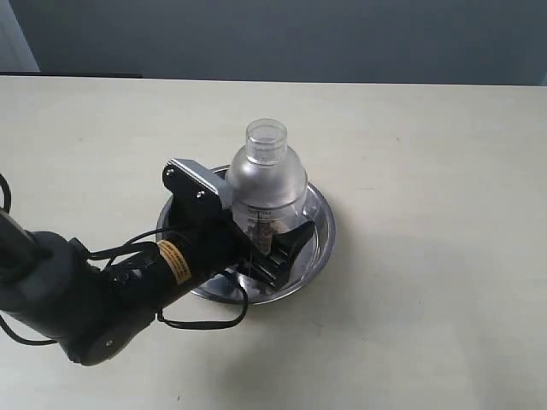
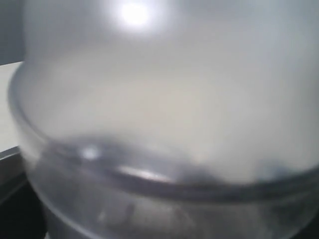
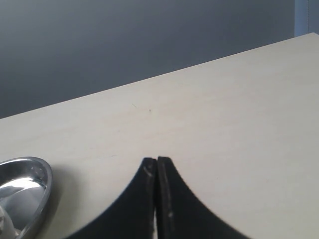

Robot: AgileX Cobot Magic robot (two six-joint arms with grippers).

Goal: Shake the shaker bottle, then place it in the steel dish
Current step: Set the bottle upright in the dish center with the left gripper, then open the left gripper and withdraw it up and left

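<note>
left claw (image 1: 273, 232) around the shaker bottle (image 1: 269, 175), grip unclear; bottle upright in steel dish (image 1: 327, 229), cap up.

The left arm (image 1: 94, 299) is a bulky matte-black casing with rounded joints. A yellow label (image 1: 173, 260) printed in black bands its wrist, thin black cables (image 1: 197, 326) loop alongside, and a silver bracket (image 1: 198, 190) carries small screws (image 1: 202, 195). The right gripper (image 3: 157, 163) has black, curved fingers tapering to thin tips.
</note>
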